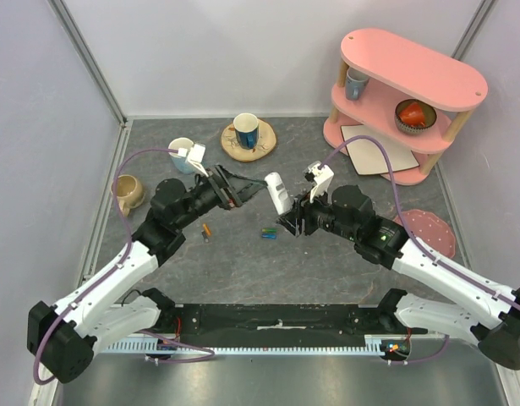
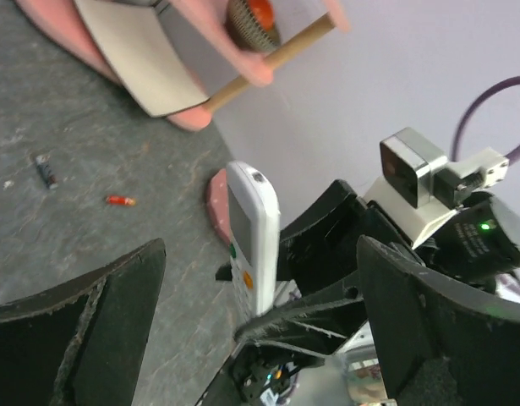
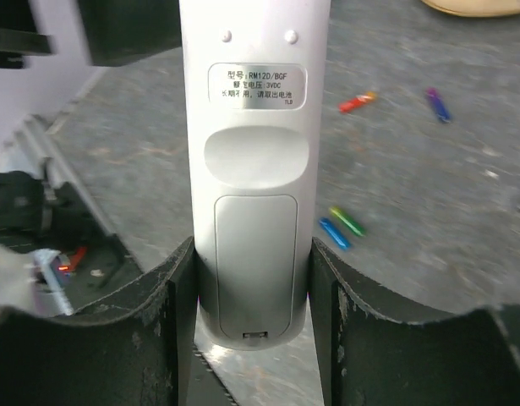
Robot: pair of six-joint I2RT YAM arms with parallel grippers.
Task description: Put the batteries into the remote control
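Right now, my right gripper [image 3: 251,262] is clamped on the lower end of the white remote [image 3: 253,127], holding it upright above the grey tabletop [image 1: 243,271]. In the right wrist view the remote's back faces the camera. A printed label sits near its top, and below that is the closed battery cover, squeezed between the two black fingers. My left gripper [image 1: 248,192] is spread wide and grasps nothing. Its tips point at the remote from the left and are near it, but I cannot tell whether they touch it.

Loose on the tabletop lie a green battery [image 3: 347,221] and a blue battery [image 3: 331,233], side by side just beside the remote's lower half. A red battery [image 3: 358,102] and a purple battery [image 3: 437,104] lie further off. Behind the arms I see a blue mug [image 1: 246,130] on a round wooden coaster [image 1: 264,145]. A white cup [image 1: 182,155] and a tan cup [image 1: 128,191] stand at the left, and a pink three-level shelf [image 1: 412,68] stands at the right.
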